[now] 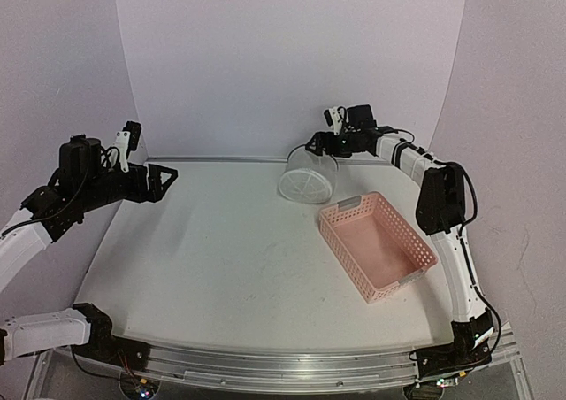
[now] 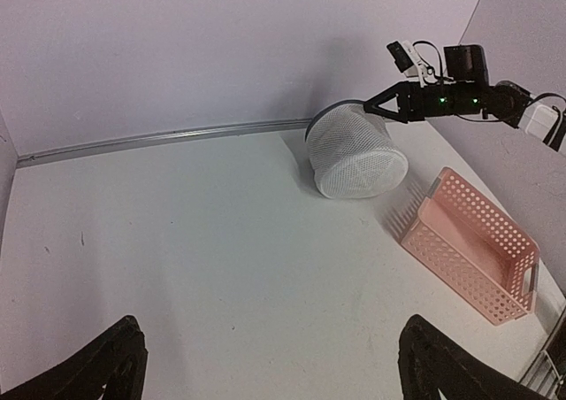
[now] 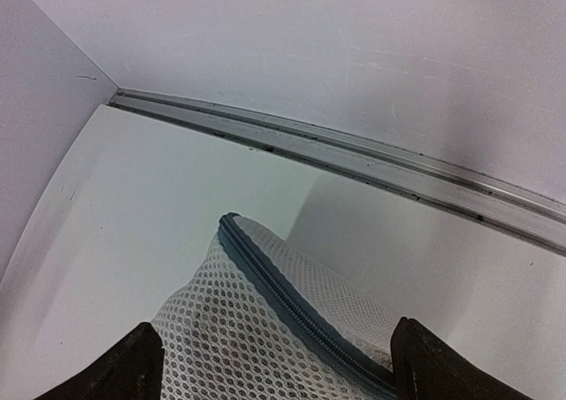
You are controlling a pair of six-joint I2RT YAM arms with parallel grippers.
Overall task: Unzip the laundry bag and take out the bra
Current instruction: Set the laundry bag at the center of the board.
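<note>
One bag: the laundry bag point(image 1: 308, 179) lies puffed out on its side directly beneath the right claw point(image 2: 370, 108), with one round ribbed face turned toward the arm bases.
Handling: I judge it light, soft and springy. The mesh will likely buckle and skid on the table point(image 1: 212, 250) if tugged by one arm, so it wants pinning.
Zipper: the grey zipper point(image 3: 292, 304) runs between the right claw's fingers and looks closed along the stretch that shows. Its pull is not in view.
Hold: best taken at the zipper rim, which is probably firmer than the bare mesh.
Bra: nothing of it shows through the mesh.
Right claw: spread wide, straddling the rim, gripping nothing.
Left claw point(image 1: 164, 180): spread wide and empty. The bag lies well apart, ahead and to its right.
Basket: the pink basket point(image 1: 376, 245) sits just beside the bag, on the near side of the right claw.
</note>
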